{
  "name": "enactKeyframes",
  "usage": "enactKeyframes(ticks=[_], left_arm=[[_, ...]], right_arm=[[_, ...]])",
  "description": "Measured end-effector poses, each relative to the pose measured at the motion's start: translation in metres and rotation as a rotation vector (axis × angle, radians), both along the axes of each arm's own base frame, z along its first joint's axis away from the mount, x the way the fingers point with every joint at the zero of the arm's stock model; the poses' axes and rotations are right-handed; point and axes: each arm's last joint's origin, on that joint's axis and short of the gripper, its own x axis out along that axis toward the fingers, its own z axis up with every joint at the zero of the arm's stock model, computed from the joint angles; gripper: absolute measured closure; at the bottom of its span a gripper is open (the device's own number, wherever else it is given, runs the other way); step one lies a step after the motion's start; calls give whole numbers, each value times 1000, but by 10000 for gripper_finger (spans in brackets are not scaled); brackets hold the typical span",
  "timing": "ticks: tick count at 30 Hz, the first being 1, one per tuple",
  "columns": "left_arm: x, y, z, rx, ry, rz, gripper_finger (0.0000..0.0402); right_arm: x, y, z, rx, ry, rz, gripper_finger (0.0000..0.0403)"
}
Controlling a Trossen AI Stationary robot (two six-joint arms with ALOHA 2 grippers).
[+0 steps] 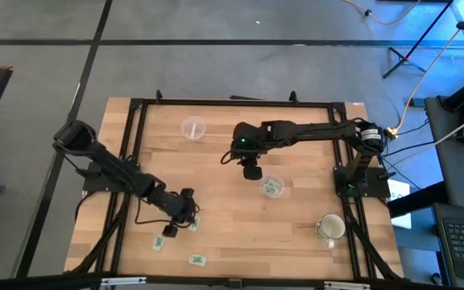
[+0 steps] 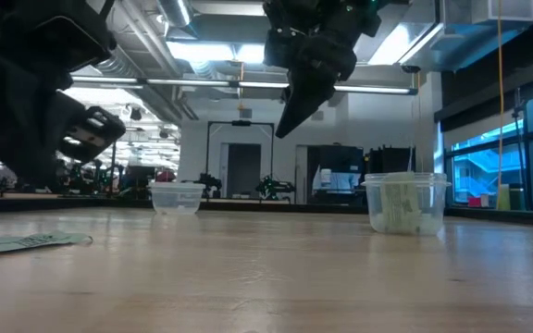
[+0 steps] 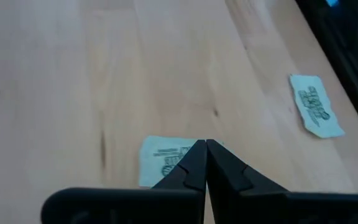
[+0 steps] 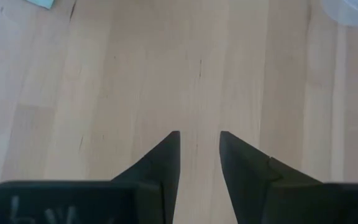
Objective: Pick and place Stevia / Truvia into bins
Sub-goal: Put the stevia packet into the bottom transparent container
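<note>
Your left pincer (image 3: 205, 144) low near worktop's (image 1: 232, 225) front-left, tips pressed together, not holding anything, over green packet (image 3: 161, 160). Second packet (image 3: 316, 114) lies near, apart. You see one more packet (image 1: 157, 243) (image 1: 196, 259) by front edge. Your right pincer (image 4: 199, 134) raised mid-worktop, narrow gap, empty. Cup (image 1: 273, 186) just beside it holds packets; other cup (image 1: 192, 127) near back edge.

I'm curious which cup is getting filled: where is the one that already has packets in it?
In the high view, the cup with packets sits right of the table's centre, just below the right gripper and up-left of the mug.
</note>
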Motion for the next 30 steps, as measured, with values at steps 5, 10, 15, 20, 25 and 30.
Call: enactKeyframes(ticks=[5, 10, 15, 20, 25, 30], left_arm=[[0, -4, -5, 14, 10, -4, 400], [3, -5, -16, 12, 38, 18, 400], [7, -9, -25, -18, 46, -11, 399], [8, -10, -32, -8, 74, -15, 400], [9, -7, -41, 36, 111, -35, 400], [14, 1, -42, 156, 49, -80, 399]], right_arm=[[0, 0, 0, 0, 0, -1, 287], [0, 0, 0, -1, 0, -1, 287], [0, 0, 0, -2, -1, 1, 287], [0, 0, 0, -1, -2, -3, 287], [1, 1, -2, 90, -12, -81, 287], [3, 2, -11, 173, -58, -107, 287]])
